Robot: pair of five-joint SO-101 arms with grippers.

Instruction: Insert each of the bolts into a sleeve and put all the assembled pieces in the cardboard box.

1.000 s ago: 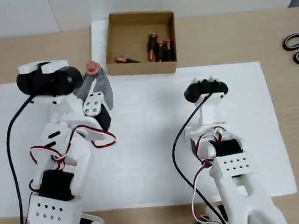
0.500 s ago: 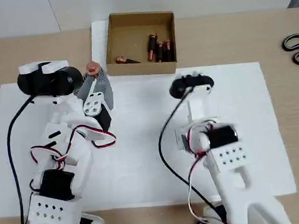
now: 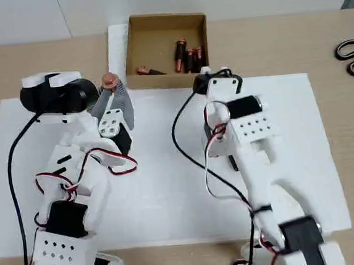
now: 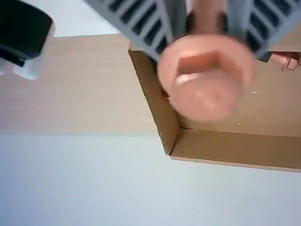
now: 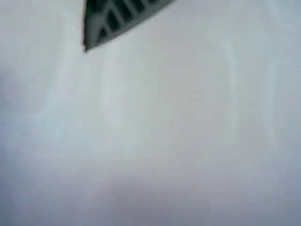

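table (image 3: 10, 66): tan wood, everything sits on it
white sheet (image 3: 168, 170): covers the middle of the table, both arms over it
right arm (image 3: 251, 126): stretched forward over the sheet, wrist end just short of the box's front wall
left arm (image 3: 74, 160): angled toward the box's front-left corner
cardboard box (image 3: 134, 49): at the far edge of the sheet, open top
scissors (image 3: 353, 57): on bare table at the far right, well apart from the box
left gripper (image 3: 113, 94): jaws clamped on a bolt, just outside the box's front-left corner
right gripper (image 5: 120, 19): low over the white sheet, jaw state can't tell
assembled pieces (image 3: 189, 56): cluster in the right half of the box; one more (image 3: 147, 70) lying near the front wall, left side
bolt (image 4: 207, 77): copper-coloured, head sticking out past the left gripper's tips, above the box corner, not in the box
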